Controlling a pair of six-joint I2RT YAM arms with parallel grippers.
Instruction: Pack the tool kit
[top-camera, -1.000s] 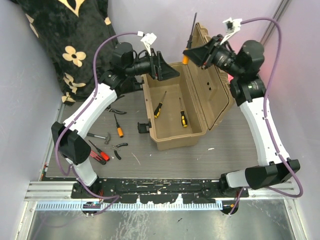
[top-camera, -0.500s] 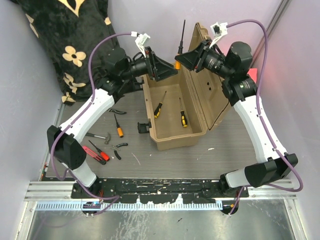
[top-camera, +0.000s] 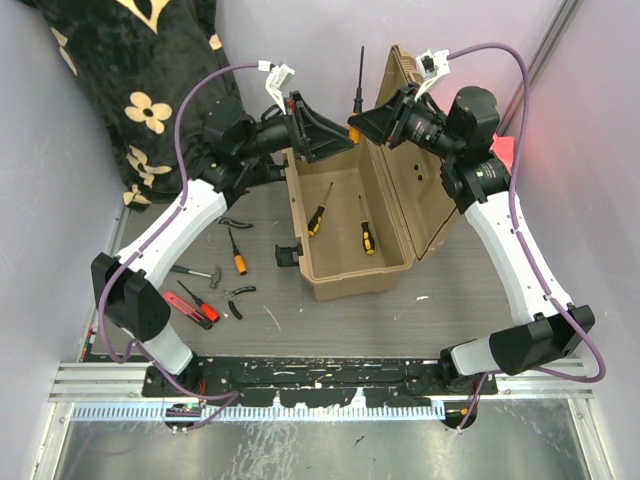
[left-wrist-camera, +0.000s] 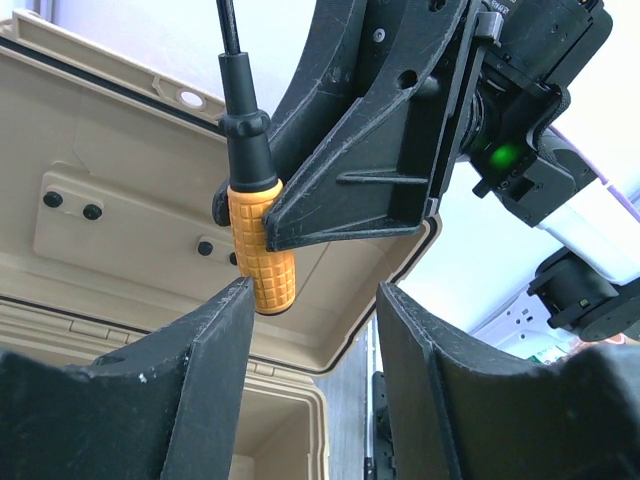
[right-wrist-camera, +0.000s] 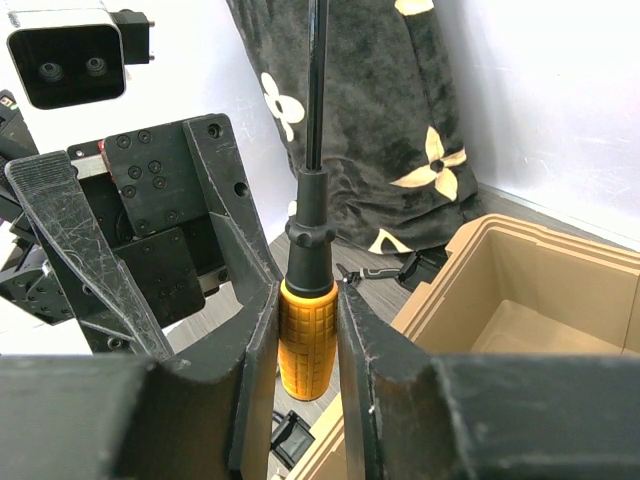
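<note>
Right tool (right-wrist-camera: 308, 335) pinching orange-handled screwdriver (left-wrist-camera: 260, 245), left tool (left-wrist-camera: 315, 300) spread beside it, toolbox (top-camera: 352, 280) open

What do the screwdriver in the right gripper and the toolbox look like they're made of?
Screwdriver: the orange handle looks like matte rubber or soft plastic, moulded in a grid texture. The black collar is likely hard plastic, and the dark shaft is probably coated steel. Toolbox: tan hard plastic, matte, judging by its moulded rim and lid panels.
</note>
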